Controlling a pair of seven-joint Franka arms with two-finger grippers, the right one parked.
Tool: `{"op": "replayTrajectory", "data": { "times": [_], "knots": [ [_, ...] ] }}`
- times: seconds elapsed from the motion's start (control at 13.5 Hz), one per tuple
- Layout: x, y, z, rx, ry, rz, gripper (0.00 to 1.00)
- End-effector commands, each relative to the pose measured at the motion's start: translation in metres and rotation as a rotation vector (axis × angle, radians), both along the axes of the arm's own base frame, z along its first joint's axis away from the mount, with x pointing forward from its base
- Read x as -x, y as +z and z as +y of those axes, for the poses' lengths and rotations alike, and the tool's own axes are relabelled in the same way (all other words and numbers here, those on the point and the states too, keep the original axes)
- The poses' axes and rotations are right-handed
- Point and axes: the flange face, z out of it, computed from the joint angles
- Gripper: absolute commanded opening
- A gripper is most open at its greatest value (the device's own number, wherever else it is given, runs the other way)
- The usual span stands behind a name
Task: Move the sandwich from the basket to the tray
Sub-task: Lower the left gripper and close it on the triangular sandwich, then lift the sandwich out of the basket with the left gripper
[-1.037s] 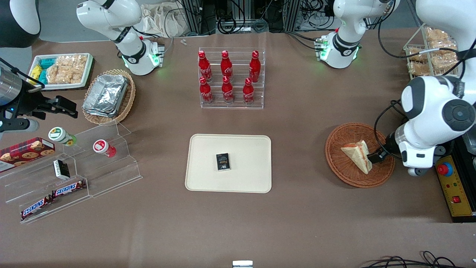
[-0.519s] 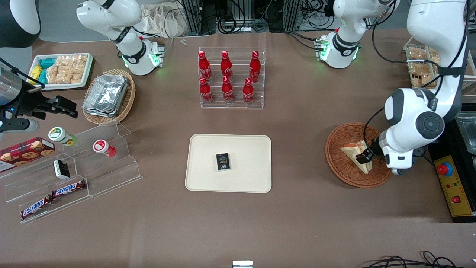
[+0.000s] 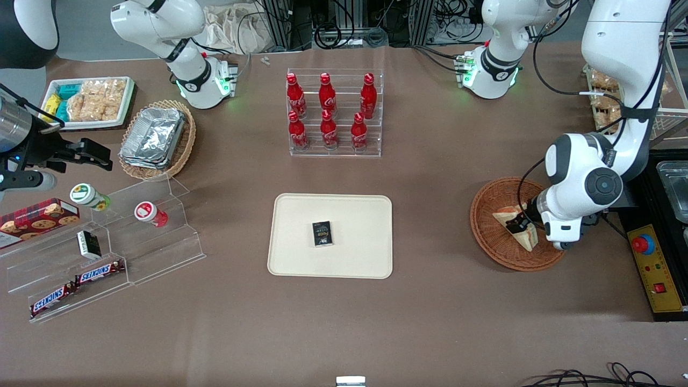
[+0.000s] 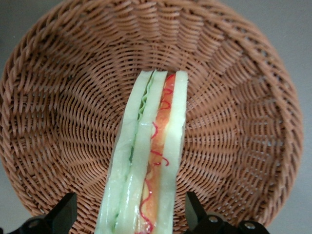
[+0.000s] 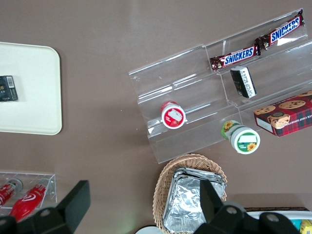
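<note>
gripper (image 3: 517, 224) moved in over the basket (image 3: 492, 236), fingers (image 4: 63, 214) wide astride the sandwich (image 4: 148, 161), tray (image 3: 290, 258) well apart

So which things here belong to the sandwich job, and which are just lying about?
Job:
- sandwich, in the basket
- tray
- gripper, open, straddling the sandwich

Lying about:
- small dark box on the tray
- cola bottles
- foil containers
- Snickers bars
- cookie box
</note>
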Motion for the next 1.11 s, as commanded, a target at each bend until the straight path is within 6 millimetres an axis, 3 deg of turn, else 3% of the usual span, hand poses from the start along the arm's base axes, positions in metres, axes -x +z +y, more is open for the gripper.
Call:
{"op": "replayTrajectory", "data": {
  "times": [0.0, 0.07, 0.15, 0.37, 0.52, 0.67, 0.89, 1.04],
  "knots": [
    [-0.001, -0.013, 0.002, -0.023, -0.003, -0.012, 0.79],
    [-0.001, -0.015, 0.002, -0.026, 0.016, -0.011, 0.34],
    [-0.003, -0.013, 0.002, -0.029, 0.04, -0.018, 0.0],
    [-0.013, -0.002, 0.0, -0.03, 0.06, -0.043, 0.0],
    [-0.02, 0.024, -0.001, -0.036, 0.056, -0.055, 0.0],
    [-0.036, 0.072, -0.004, -0.048, 0.045, -0.025, 0.0],
    [-0.068, 0.16, -0.022, -0.038, 0.039, 0.018, 0.0],
    [-0.079, 0.213, -0.05, -0.011, 0.002, 0.025, 0.0]
  ]
}}
